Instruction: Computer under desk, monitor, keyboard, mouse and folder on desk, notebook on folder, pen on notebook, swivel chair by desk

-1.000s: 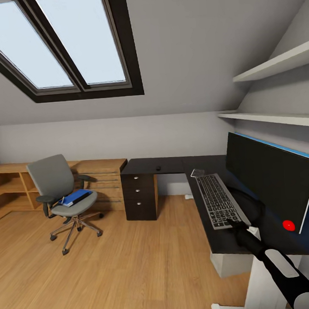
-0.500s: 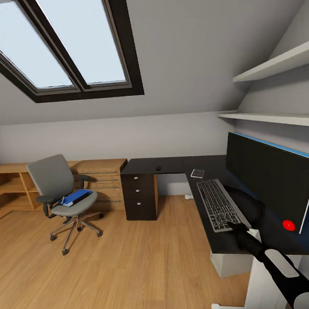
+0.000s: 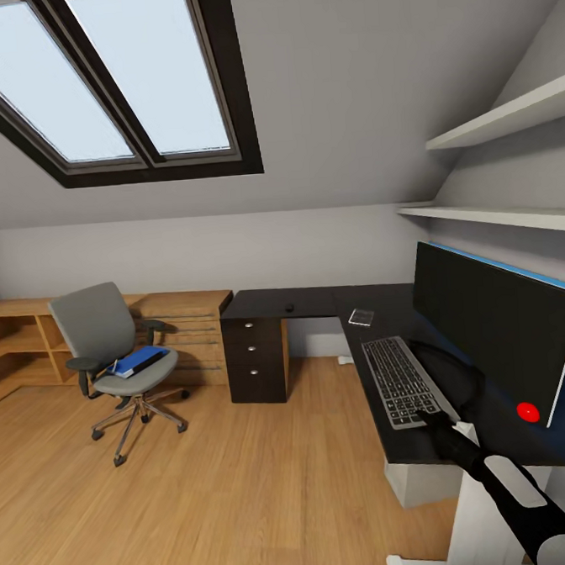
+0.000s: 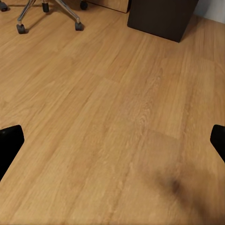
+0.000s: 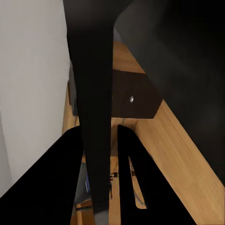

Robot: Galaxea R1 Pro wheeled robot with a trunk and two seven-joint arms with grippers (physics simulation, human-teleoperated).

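Note:
The slim grey keyboard (image 3: 400, 379) lies lengthwise on the black desk (image 3: 313, 300), in front of the wide monitor (image 3: 495, 328). My right gripper (image 3: 429, 410) is shut on the keyboard's near end; in the right wrist view the thin keyboard edge (image 5: 95, 131) runs between its fingers (image 5: 135, 183). The small pale notebook (image 3: 361, 317) lies just past the keyboard's far end, and the mouse (image 3: 289, 307) is further back on the desk. The blue folder (image 3: 140, 360) rests on the seat of the grey swivel chair (image 3: 108, 338). My left gripper (image 4: 112, 140) hangs open over the wooden floor.
The black drawer unit (image 3: 256, 358) stands under the desk's left end. Light wooden low cabinets (image 3: 180, 323) line the back wall behind the chair. Two white shelves (image 3: 501, 215) hang above the monitor. A red dot (image 3: 527, 412) sits by the monitor's near corner. Open floor (image 3: 246, 487) spreads to my left.
The keyboard has slid along the desk toward me in my right gripper. Its far end has come off the notebook, which now lies uncovered.

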